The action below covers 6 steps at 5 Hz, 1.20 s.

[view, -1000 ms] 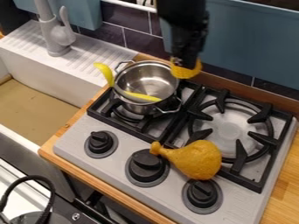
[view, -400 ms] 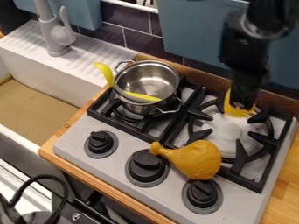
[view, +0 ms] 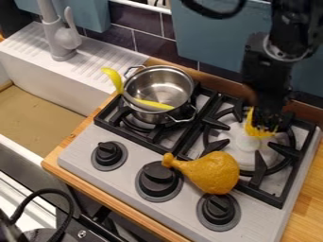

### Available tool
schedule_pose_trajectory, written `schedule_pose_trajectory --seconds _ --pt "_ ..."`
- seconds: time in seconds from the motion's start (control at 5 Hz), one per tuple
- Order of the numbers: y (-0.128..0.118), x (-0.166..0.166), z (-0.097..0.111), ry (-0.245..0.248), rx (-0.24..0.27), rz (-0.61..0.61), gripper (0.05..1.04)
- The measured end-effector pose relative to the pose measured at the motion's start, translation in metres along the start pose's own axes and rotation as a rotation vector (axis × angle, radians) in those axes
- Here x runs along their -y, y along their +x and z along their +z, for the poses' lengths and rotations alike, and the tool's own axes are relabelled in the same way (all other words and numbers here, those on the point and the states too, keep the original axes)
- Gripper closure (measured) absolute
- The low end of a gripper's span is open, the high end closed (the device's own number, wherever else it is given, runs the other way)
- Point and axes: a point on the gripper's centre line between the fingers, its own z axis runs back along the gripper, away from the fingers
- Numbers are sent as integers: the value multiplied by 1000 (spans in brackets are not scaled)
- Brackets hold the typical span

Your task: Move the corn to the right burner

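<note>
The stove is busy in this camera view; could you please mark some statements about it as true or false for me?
1. The tool is over the right burner. True.
2. The pot stands on the left burner. True.
3. The corn is in the pot. False: it is at the tool, over the right burner.
4. The drumstick lies near the knobs. True.
5. The drumstick touches the tool. False: they are apart.
6. There are four knobs along the front of the stove. False: there are three.
</note>
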Motion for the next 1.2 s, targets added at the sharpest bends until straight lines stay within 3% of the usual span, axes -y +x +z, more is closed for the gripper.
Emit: schedule_pose_trajectory --seconds 0.8,1.0,1.2 --pt "8 25 -15 -69 10 44 639" --pt "11 26 -16 -76 27 47 564" --pt "12 21 -20 -42 69 48 261"
